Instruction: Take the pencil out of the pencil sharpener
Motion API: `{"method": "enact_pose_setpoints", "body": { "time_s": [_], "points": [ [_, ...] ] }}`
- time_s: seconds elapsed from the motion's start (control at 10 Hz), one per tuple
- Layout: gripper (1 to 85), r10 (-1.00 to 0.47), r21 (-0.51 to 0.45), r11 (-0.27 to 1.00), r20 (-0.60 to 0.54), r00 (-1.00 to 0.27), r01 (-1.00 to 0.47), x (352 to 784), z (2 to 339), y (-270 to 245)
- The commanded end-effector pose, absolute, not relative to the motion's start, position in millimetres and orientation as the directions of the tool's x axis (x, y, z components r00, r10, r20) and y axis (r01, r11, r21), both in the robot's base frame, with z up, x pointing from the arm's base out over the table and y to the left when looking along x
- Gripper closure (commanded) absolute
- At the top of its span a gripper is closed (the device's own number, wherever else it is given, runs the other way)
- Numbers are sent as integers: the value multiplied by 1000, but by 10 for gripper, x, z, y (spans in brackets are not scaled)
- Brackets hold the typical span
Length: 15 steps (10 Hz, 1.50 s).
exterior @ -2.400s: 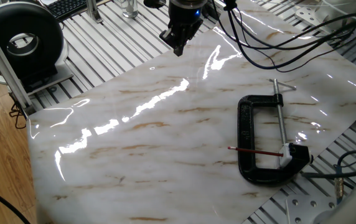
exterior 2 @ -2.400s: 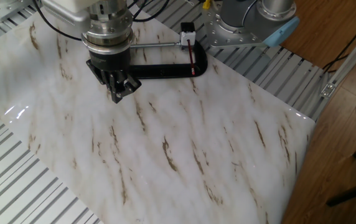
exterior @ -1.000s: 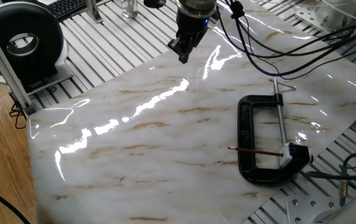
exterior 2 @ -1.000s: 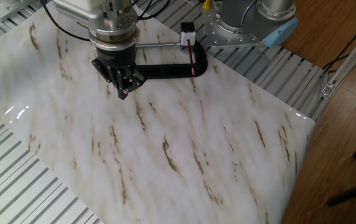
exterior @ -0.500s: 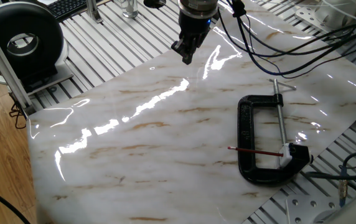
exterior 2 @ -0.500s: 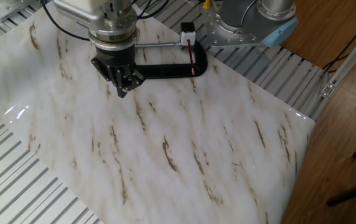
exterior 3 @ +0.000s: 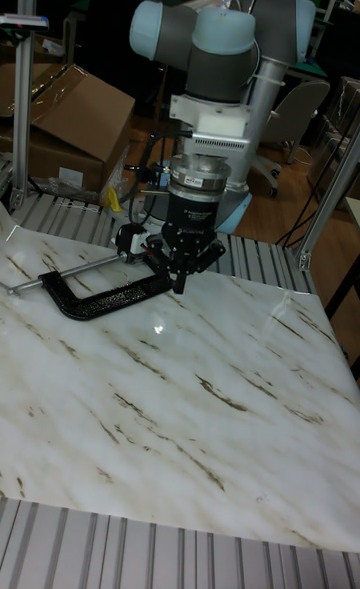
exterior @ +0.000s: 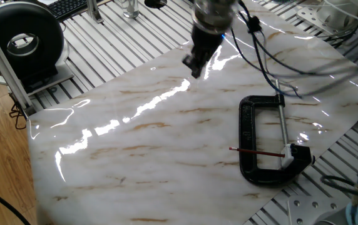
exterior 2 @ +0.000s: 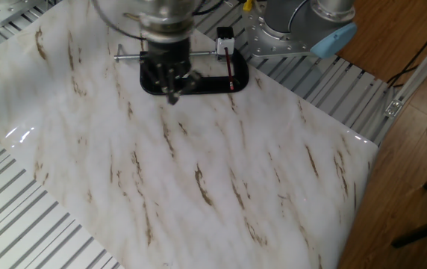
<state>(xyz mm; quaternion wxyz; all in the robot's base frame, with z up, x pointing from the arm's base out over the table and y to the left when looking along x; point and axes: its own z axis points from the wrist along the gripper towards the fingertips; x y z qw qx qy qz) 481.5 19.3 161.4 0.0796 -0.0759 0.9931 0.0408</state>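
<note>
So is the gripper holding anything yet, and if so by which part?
Nothing is held. The gripper hangs in the air with closed, empty fingers, well away from the pencil, which sits in the sharpener at the black clamp.

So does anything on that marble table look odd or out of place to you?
One thing: a small white pencil sharpener sits pinched at the screw end of a big black clamp, with a thin dark-red pencil poking out across the clamp's opening. Nothing looks spilled or broken. The gripper hangs well away from it.
</note>
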Motion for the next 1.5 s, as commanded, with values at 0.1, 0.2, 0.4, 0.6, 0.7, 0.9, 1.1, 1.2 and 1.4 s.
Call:
{"method": "enact_pose_setpoints", "body": {
  "time_s": [0.1,0.2,0.4,0.6,0.7,0.9,1.1,1.2,1.4],
  "points": [
    [847,-241,61,965,-166,-956,-254,4488,1483,220],
    [833,-282,41,956,-147,-948,-291,4443,1472,169],
    [753,-353,11,935,-74,-933,-355,4279,1449,54],
    [657,-385,26,922,-70,-920,-387,4251,1449,90],
    [613,-440,30,896,-53,-896,-442,4198,1447,89],
    [577,-456,49,886,-84,-886,-461,4245,1454,172],
    [560,-433,68,896,-88,-897,-439,3972,1534,185],
    [553,-433,83,893,-101,-895,-442,3842,1506,182],
    [530,-448,101,882,-116,-886,-460,3646,1365,121]
  ]
}}
